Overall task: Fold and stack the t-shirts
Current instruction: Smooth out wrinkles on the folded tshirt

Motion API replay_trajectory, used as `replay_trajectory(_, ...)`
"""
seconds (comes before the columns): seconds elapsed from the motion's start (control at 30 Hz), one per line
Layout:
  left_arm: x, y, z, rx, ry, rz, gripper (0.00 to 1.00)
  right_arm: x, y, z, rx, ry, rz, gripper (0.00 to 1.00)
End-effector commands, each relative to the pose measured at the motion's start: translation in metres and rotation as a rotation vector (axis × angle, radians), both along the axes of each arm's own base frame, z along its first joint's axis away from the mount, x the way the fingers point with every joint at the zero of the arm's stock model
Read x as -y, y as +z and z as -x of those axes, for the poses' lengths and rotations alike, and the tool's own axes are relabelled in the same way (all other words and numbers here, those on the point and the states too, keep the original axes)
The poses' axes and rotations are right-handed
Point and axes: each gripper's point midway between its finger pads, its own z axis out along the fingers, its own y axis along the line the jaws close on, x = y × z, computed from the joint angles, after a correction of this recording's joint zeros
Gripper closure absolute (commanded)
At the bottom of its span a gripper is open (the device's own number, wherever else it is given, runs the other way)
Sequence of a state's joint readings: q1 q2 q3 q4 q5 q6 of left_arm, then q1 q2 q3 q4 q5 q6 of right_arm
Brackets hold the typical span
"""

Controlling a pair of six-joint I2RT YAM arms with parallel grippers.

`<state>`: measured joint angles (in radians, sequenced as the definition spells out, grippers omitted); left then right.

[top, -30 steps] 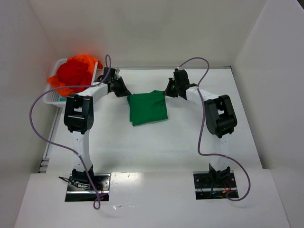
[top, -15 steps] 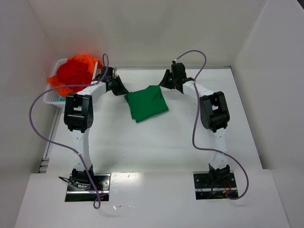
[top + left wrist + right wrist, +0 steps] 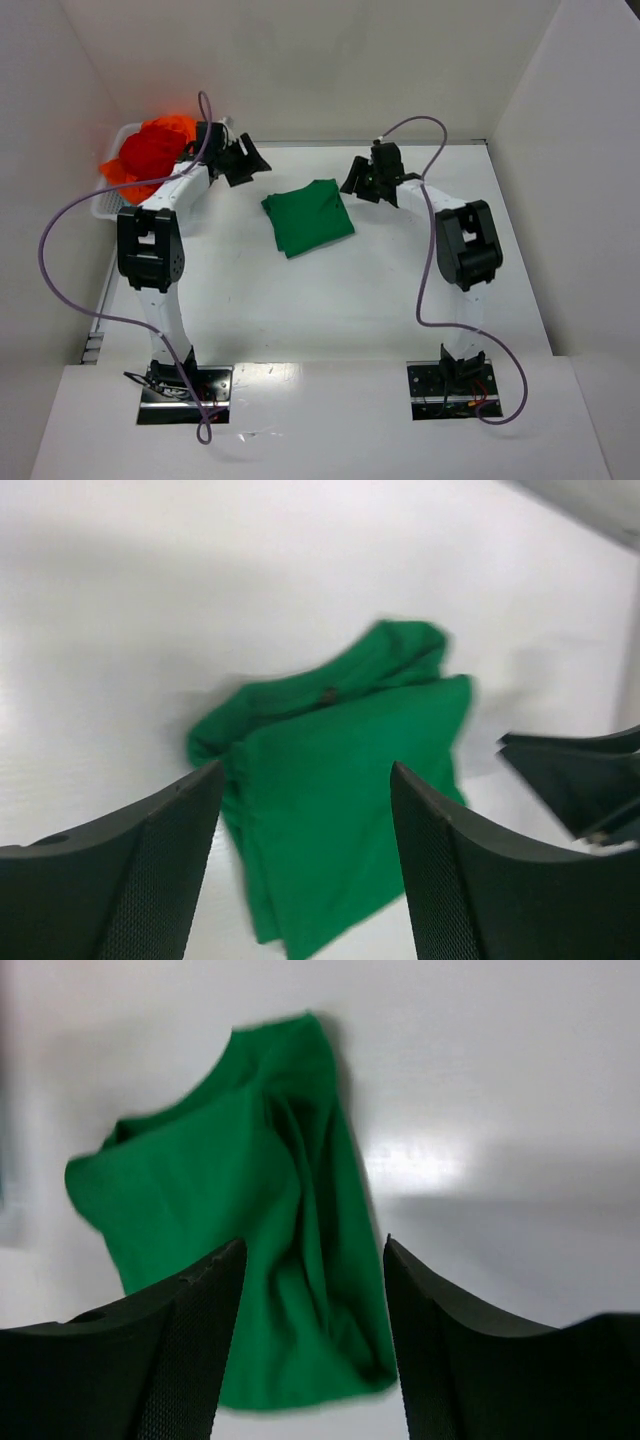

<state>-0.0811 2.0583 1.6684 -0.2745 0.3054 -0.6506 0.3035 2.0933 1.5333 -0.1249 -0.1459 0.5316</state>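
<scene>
A bright green t-shirt (image 3: 308,216) lies folded on the white table (image 3: 330,300), between my two grippers. My left gripper (image 3: 250,162) hovers open off its upper-left corner, apart from the cloth. In the left wrist view the green t-shirt (image 3: 340,770) lies beyond the open left gripper (image 3: 305,780). My right gripper (image 3: 354,181) stands open just off the shirt's upper-right corner. The right wrist view looks down on the green t-shirt (image 3: 230,1210) past the open, empty right gripper (image 3: 312,1260). Red and orange t-shirts (image 3: 150,150) are heaped in the basket.
The white slotted basket (image 3: 108,205) sits at the far left against the wall. White walls close in the back and both sides. Purple cables loop off both arms. The right gripper's black tips (image 3: 580,780) show in the left wrist view.
Both grippers have opened and let go of the green t-shirt's upper corners. The left gripper has drawn back up and left toward the basket. The shirt now rests flat.
</scene>
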Motion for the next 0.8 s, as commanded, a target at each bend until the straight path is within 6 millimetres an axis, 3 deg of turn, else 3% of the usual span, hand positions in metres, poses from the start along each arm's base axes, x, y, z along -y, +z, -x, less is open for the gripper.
replay_trajectory(0.0,0.014,0.084,-0.007,0.213,-0.099,0.052,0.25,0.011,0.061,0.022,0.133,-0.028,-0.064,0.37)
replay_trajectory(0.03,0.028,0.092,-0.004,0.230,-0.137,0.066,0.27,0.013,0.061,0.030,0.127,-0.036,-0.073,0.41)
replay_trajectory(0.07,0.038,0.093,-0.003,0.235,-0.175,0.077,0.29,0.016,0.057,0.043,0.114,-0.043,-0.080,0.59)
replay_trajectory(0.17,0.071,0.093,0.000,0.238,-0.277,0.126,0.43,0.019,0.043,0.063,0.073,-0.029,-0.077,0.77)
replay_trajectory(0.2,0.081,0.079,0.002,0.200,-0.299,0.151,0.44,0.020,0.038,0.066,0.061,-0.030,-0.074,0.77)
replay_trajectory(0.23,0.089,0.078,0.002,0.208,-0.328,0.166,0.44,0.019,0.034,0.069,0.049,-0.019,-0.079,0.75)
replay_trajectory(0.27,0.103,0.078,0.003,0.216,-0.362,0.177,0.44,0.018,0.035,0.073,0.047,-0.011,-0.084,0.69)
replay_trajectory(0.3,0.111,0.064,0.002,0.190,-0.380,0.184,0.42,0.019,0.032,0.074,0.052,-0.004,-0.075,0.57)
replay_trajectory(0.33,0.118,0.058,0.004,0.185,-0.401,0.194,0.39,0.019,0.032,0.074,0.052,-0.004,-0.075,0.53)
replay_trajectory(0.43,0.143,0.049,0.003,0.186,-0.474,0.237,0.34,0.019,0.015,0.072,0.022,0.001,-0.057,0.48)
replay_trajectory(0.47,0.151,0.046,0.005,0.175,-0.491,0.254,0.34,0.015,0.014,0.068,0.025,0.019,-0.058,0.48)
replay_trajectory(0.5,0.161,0.035,0.006,0.165,-0.519,0.266,0.34,0.012,0.002,0.069,-0.005,0.035,-0.063,0.48)
replay_trajectory(0.57,0.174,0.041,0.002,0.187,-0.551,0.277,0.32,0.009,-0.009,0.068,-0.029,0.049,-0.068,0.52)
replay_trajectory(0.6,0.181,0.029,0.003,0.165,-0.560,0.278,0.32,0.006,-0.010,0.066,-0.033,0.058,-0.075,0.53)
replay_trajectory(0.63,0.180,0.025,-0.002,0.161,-0.542,0.265,0.32,0.006,-0.022,0.067,-0.058,0.057,-0.069,0.57)
replay_trajectory(0.77,0.179,0.013,-0.014,0.160,-0.513,0.244,0.31,-0.005,-0.024,0.063,-0.061,0.086,-0.085,0.61)
